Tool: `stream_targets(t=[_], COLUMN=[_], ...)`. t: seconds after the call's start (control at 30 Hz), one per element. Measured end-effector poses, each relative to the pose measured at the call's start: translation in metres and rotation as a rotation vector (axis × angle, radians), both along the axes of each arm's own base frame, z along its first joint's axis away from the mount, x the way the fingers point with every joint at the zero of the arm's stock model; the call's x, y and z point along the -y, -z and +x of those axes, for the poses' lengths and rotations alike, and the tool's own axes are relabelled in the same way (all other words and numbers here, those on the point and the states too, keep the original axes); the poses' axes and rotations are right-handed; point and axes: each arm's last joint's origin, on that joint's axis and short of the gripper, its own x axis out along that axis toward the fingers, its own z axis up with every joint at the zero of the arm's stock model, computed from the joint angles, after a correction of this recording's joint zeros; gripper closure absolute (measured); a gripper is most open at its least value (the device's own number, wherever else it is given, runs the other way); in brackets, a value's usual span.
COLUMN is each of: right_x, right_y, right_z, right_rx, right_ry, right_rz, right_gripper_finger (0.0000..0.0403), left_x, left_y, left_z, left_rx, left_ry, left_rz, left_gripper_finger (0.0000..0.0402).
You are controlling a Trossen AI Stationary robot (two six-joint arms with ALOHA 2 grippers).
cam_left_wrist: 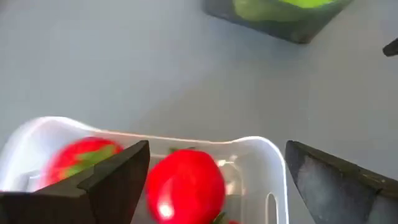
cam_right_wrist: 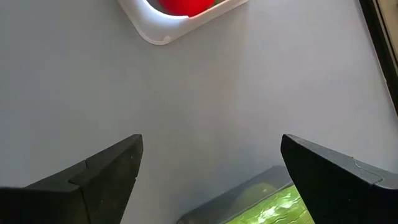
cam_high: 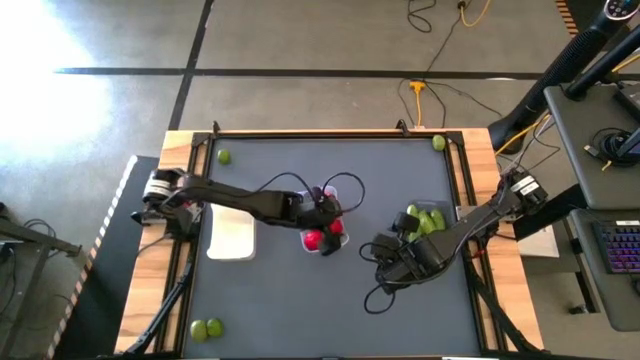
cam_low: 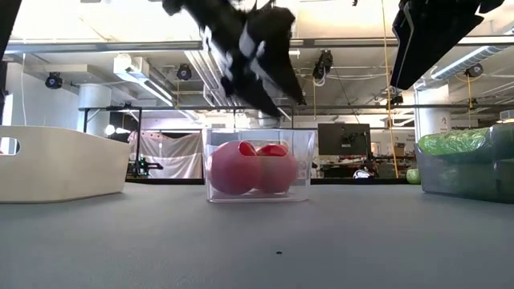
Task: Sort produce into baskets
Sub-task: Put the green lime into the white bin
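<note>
The clear basket [cam_high: 322, 240] sits mid-table with red round fruits [cam_left_wrist: 186, 184] in it; it also shows in the low view [cam_low: 259, 165]. My left gripper [cam_left_wrist: 217, 177] hovers open just above it, empty. The dark grey basket [cam_high: 428, 222] at the right holds long green pieces [cam_low: 462, 143]. The white basket [cam_high: 232, 237] stands at the left. My right gripper [cam_right_wrist: 211, 168] is open and empty above bare table between the clear and grey baskets. Pale-green limes lie loose at the far left [cam_high: 224, 156], far right [cam_high: 438, 143] and near left [cam_high: 206, 328].
Raised rails run along the table's edges [cam_high: 330, 134]. Cables loop in the air beside both grippers [cam_high: 345, 185]. Bare table lies in front of the baskets [cam_high: 300, 300]. Beyond the table are a desk with a keyboard [cam_high: 620, 245] and floor cables.
</note>
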Motion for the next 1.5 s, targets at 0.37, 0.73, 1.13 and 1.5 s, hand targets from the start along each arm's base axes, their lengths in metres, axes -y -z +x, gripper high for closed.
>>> stream_targets(t=[0.37, 0.73, 1.13, 1.5], right_x=[-0.005, -0.002, -0.002, -0.004], right_y=[0.007, 0.022, 0.022, 0.023], right_z=[-0.006, -0.012, -0.011, -0.011], right_rx=[-0.017, -0.042, -0.033, -0.021], right_ry=[-0.016, -0.015, -0.024, -0.031], right_rz=[-0.015, -0.073, -0.087, -0.077], right_gripper_finger=[0.0028, 0.0028, 0.0028, 0.0028], left_x=[-0.012, -0.024, -0.03, 0.047], left_y=[-0.03, 0.026, 0.022, -0.015], left_z=[-0.054, -0.074, -0.055, -0.07], left_rx=[-0.451, -0.516, -0.3, -0.428], left_ry=[-0.328, -0.466, -0.507, -0.378], left_rz=[0.3, 0.253, 0.215, 0.073], left_gripper_finger=[0.005, 0.005, 0.005, 0.005])
